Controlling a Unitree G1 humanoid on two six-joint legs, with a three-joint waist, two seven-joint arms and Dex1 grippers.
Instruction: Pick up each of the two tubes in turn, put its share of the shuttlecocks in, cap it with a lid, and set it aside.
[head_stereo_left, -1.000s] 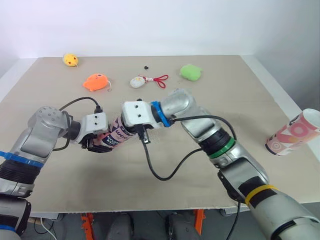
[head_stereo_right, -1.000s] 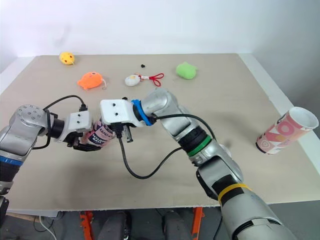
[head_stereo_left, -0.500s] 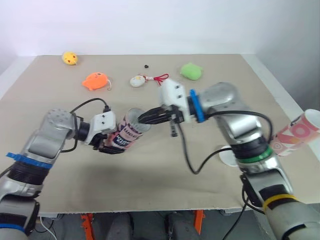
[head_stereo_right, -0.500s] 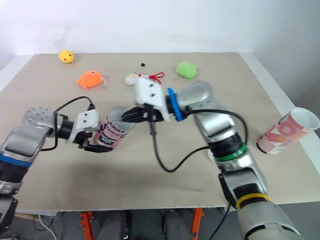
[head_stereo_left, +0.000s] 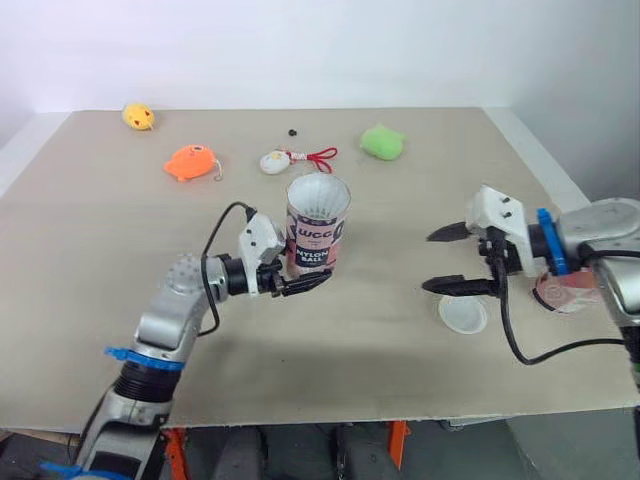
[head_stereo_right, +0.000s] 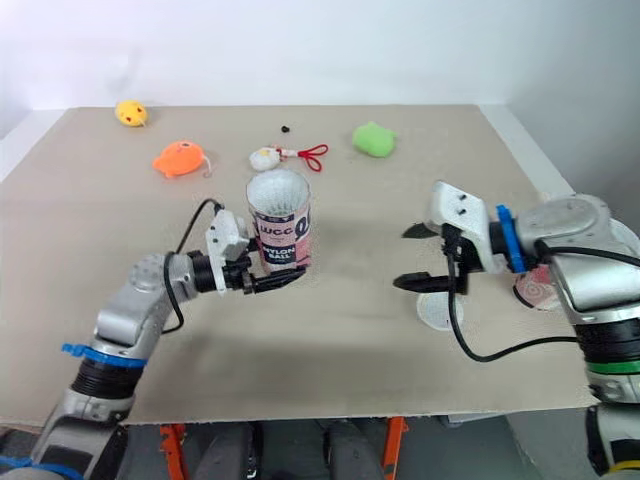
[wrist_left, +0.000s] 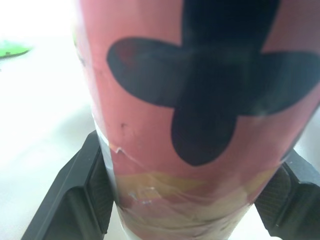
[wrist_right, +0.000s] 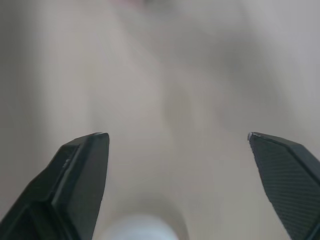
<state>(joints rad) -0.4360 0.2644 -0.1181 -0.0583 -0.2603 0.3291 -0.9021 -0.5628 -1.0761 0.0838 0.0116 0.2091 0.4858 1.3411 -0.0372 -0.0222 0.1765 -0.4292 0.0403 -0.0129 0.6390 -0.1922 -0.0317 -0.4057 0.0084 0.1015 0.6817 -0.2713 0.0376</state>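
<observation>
Eye views: the left claw was closed on the lower part of a tube. This tube stood upright near the middle of the bench, open mouth up. The right claw was spread wide and held nothing. It hung just beside a white lid lying flat on the bench. The second tube stood upright at the right edge, partly hidden by the right arm. Small toys lay along the far side.

Left wrist view: both fingers pressed against the pink tube wall.

Right wrist view: the fingers stood far apart over the bench, with the lid a pale blur between them.
</observation>
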